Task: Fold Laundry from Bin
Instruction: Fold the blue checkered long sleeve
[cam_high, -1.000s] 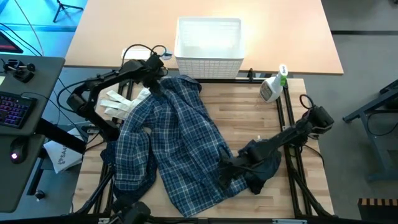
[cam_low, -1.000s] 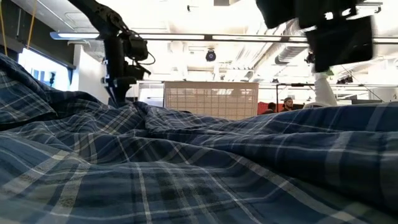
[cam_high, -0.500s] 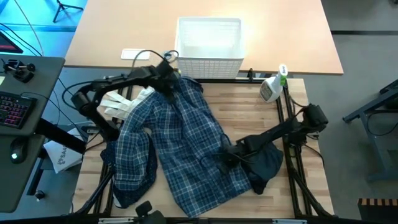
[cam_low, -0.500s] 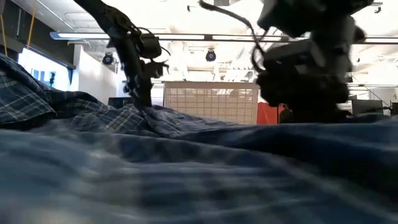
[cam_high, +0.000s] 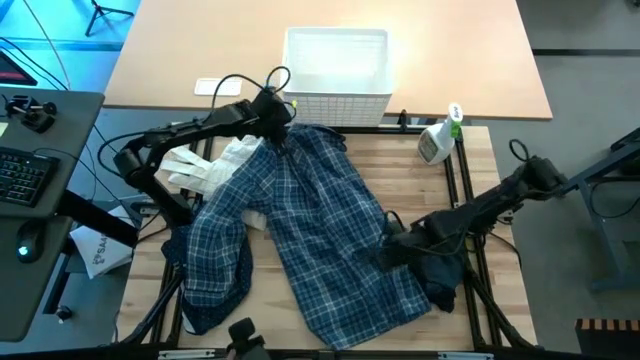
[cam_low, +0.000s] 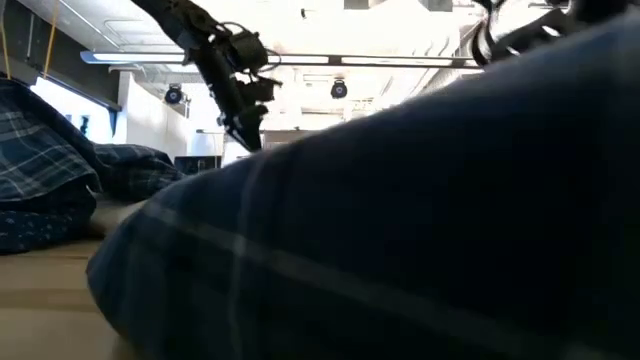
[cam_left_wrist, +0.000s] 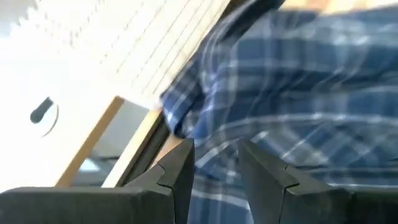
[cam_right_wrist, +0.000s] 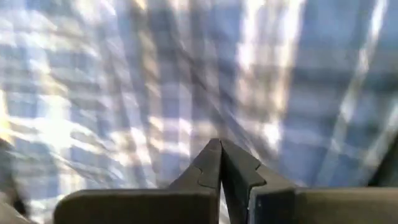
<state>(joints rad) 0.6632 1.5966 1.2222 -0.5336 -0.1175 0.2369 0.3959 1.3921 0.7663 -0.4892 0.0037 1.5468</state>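
- Folding has not begun: the plaid shirt (cam_high: 320, 235) lies spread and wrinkled over the bench (cam_high: 400, 165), no fold visible.
- You see the left tool (cam_high: 277, 128) at the shirt's far corner, near the bin (cam_high: 335, 98); its fingers (cam_left_wrist: 180, 177) stand partly apart with plaid cloth between them.
- You see the right tool (cam_high: 392, 248) at the shirt's near right edge, fully closed; I judge it pinches the cloth.
- Darker garments (cam_high: 440, 275) wait beside the shirt.
- Flattening, folding, then the other pieces are left.
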